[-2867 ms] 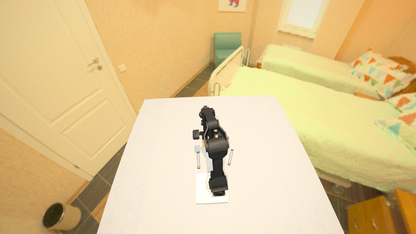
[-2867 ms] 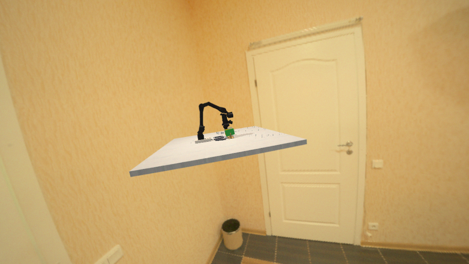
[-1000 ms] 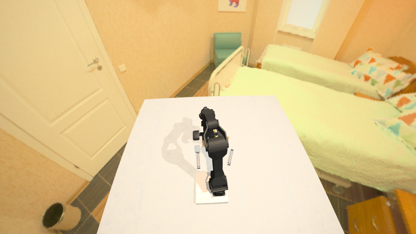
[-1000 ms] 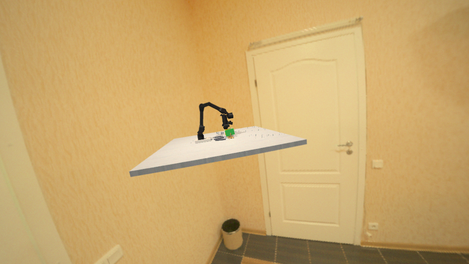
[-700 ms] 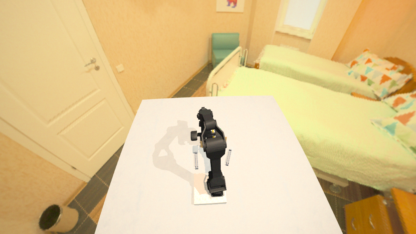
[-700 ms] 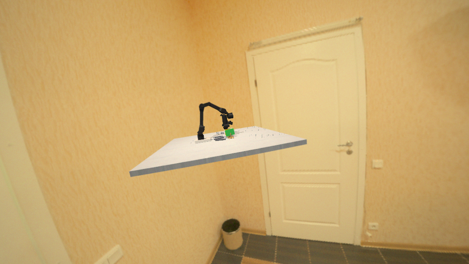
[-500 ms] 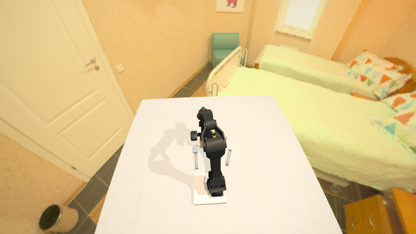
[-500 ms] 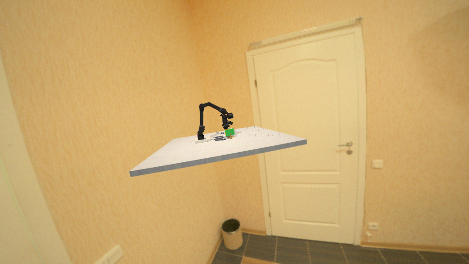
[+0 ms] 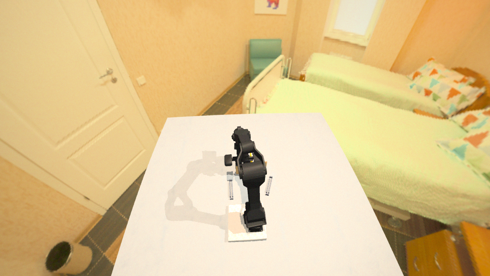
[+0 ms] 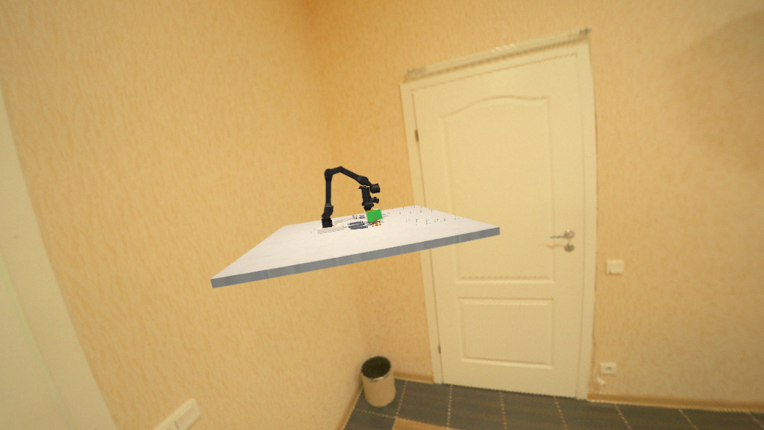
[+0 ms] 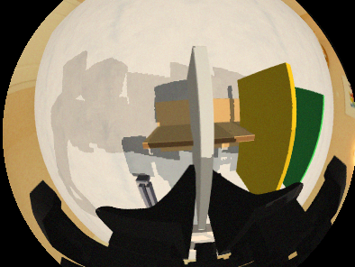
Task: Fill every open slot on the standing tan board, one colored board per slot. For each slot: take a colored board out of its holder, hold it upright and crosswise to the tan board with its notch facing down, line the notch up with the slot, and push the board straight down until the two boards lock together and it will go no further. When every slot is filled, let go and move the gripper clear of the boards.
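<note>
My gripper (image 11: 196, 169) (image 10: 369, 208) is shut on a pale grey-white board (image 11: 201, 105), which stands upright and edge-on in the wrist view. The grey-white board crosses over the middle of the standing tan board (image 11: 171, 134) (image 9: 236, 169). Its notch is hidden, and I cannot tell how deep it sits. A yellow board (image 11: 268, 122) stands crosswise at the tan board's right part in the wrist view. A green board (image 11: 308, 131) (image 10: 373, 216) stands upright beyond the yellow one. The slots and lower edges at the yellow and green boards are hidden. The arm covers most of this in the top view.
A slim holder (image 9: 230, 190) (image 11: 146, 189) lies on the white table (image 9: 191, 247) left of the arm. Another slim holder (image 9: 268, 183) lies to its right. The white base plate (image 9: 236, 237) is under the arm's foot.
</note>
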Controlling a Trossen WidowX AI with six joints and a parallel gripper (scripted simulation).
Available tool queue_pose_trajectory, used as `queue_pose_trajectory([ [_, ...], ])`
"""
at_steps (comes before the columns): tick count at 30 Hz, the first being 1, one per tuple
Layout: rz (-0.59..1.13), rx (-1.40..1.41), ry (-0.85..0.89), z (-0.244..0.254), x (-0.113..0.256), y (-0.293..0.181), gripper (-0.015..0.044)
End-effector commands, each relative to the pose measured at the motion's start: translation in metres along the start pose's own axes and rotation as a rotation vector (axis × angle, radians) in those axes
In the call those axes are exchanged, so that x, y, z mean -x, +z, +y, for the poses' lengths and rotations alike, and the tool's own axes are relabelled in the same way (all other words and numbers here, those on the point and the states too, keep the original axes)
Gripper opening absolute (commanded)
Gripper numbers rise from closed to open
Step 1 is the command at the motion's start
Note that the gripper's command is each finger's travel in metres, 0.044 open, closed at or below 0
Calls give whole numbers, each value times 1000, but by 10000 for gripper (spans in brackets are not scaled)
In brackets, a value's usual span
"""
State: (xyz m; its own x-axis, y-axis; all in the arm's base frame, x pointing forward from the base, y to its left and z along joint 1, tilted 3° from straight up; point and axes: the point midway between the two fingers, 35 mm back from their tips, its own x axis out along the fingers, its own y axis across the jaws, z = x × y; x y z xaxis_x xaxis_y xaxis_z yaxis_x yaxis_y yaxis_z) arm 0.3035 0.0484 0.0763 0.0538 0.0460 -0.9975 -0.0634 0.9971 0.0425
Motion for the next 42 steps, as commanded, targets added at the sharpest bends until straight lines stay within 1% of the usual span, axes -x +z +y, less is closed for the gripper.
queue_pose_trajectory([
  [1, -1, -1, -1, 0, 0, 0, 0],
  [23, -1, -1, -1, 0, 0, 1, 0],
  [24, 1, 0, 0, 0, 0, 0, 12],
  [26, 1, 0, 0, 0, 0, 0, 0],
  [30, 1, 0, 0, 0, 0, 0, 0],
  [36, 1, 0, 0, 0, 0, 0, 158],
  [42, 1, 0, 0, 0, 0, 0, 164],
])
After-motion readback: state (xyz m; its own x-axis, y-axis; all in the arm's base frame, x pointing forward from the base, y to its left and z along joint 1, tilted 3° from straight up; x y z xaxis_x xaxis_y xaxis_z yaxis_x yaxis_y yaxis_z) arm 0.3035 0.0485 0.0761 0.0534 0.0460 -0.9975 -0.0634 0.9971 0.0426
